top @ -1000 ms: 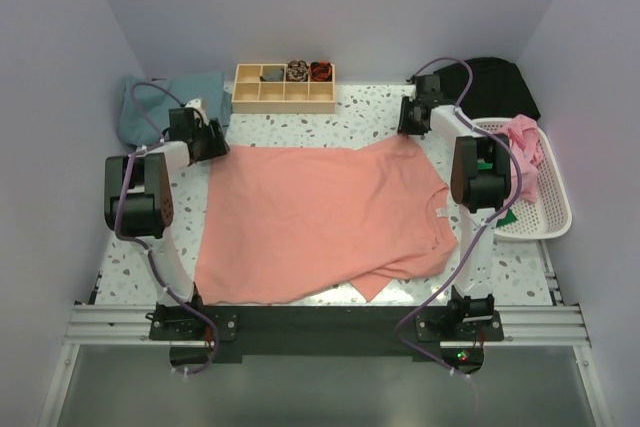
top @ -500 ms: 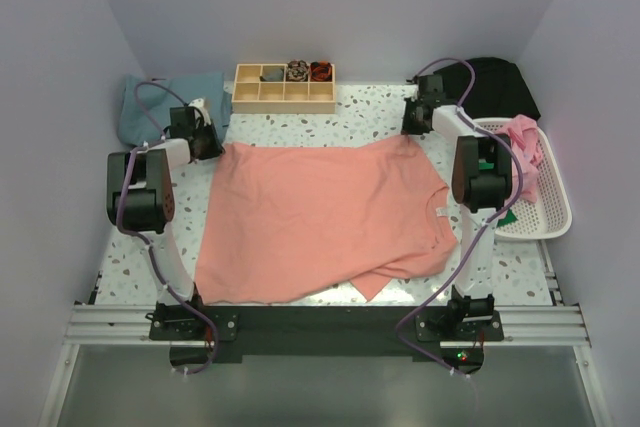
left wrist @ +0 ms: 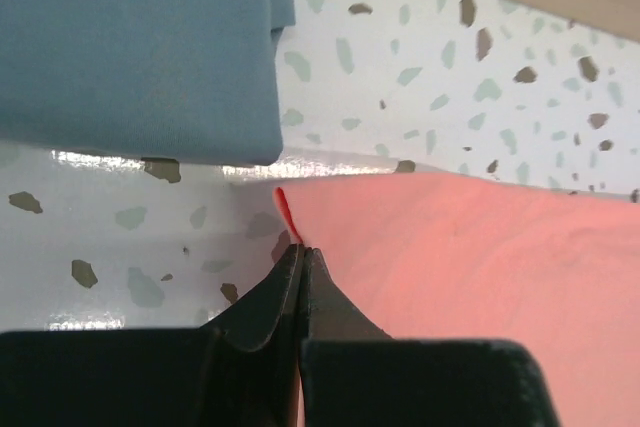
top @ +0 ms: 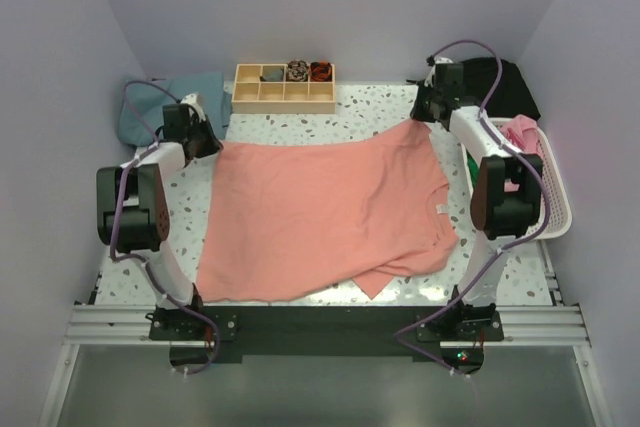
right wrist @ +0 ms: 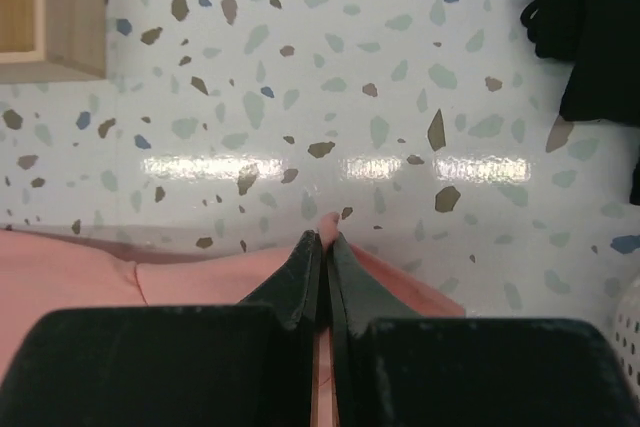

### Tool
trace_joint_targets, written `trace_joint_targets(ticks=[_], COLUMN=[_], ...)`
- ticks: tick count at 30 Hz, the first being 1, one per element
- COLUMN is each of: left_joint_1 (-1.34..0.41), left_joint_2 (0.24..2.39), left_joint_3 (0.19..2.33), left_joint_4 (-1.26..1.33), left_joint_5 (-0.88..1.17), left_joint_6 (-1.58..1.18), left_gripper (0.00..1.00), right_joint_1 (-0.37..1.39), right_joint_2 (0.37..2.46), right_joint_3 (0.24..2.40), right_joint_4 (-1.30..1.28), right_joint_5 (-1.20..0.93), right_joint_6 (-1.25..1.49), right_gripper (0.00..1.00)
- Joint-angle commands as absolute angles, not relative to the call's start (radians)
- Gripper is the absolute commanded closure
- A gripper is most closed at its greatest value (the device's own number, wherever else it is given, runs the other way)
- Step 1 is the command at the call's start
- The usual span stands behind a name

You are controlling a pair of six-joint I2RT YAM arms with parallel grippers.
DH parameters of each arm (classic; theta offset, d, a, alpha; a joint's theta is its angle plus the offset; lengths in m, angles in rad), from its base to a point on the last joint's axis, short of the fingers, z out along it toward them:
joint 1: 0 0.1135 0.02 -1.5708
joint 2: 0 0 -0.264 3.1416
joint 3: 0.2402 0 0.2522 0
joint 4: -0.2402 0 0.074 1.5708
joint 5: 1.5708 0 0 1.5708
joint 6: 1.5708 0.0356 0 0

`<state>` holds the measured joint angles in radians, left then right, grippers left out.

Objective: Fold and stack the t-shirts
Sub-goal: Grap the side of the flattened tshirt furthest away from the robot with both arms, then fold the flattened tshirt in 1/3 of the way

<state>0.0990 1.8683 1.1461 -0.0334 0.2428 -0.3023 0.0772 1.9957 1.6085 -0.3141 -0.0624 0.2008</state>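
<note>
Since both just closed, my left gripper [left wrist: 300, 253] and right gripper [right wrist: 325, 244] clamp the upper corners of the salmon-pink t-shirt [top: 320, 209]; folding can probably begin.

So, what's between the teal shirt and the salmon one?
Just a narrow strip of bare tabletop separates teal shirt and salmon shirt, clearest in the left wrist view.

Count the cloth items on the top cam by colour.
salmon-pink shirt, spread flat: 1
teal-blue folded shirt: 1
pink garment, in the basket: 1
black cloth: 1
Total: 4 besides the green cloth in the basket and the rolled items in the wooden box
</note>
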Motion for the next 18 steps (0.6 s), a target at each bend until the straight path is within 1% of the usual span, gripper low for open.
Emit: trace_joint_targets(ticks=[1,8,12,16,18], left_joint_1=[0.103,0.101,0.098,0.092,0.087], left_joint_2=[1.711,1.694,1.580,1.496,1.422], left_joint_3=[1.085,1.062,0.927,0.862,0.812], left_joint_4=[0.064,0.058,0.196,0.166,0.163], left_joint_5=[0.247,0.273,0.342,0.342,0.304], left_joint_6=[-0.362,-0.370,-0.419,-0.463,-0.472], left_gripper=[1.00,1.00,1.00,1.00,1.00], right_joint_1=[0.072,0.072,0.074,0.075,0.083], right_joint_2=[1.852,1.802,1.755,1.674,1.603], right_joint_3=[1.560,1.500,1.439,1.375,1.317], right_joint_4=[-0.273,-0.284,-0.270,-0.291,-0.293], right_joint_5=[-0.051,-0.052,-0.090,-0.129,-0.143], right_joint_6=[0.183,0.192,0.212,0.247,0.253], right_gripper=[1.00,1.00,1.00,1.00,1.00])
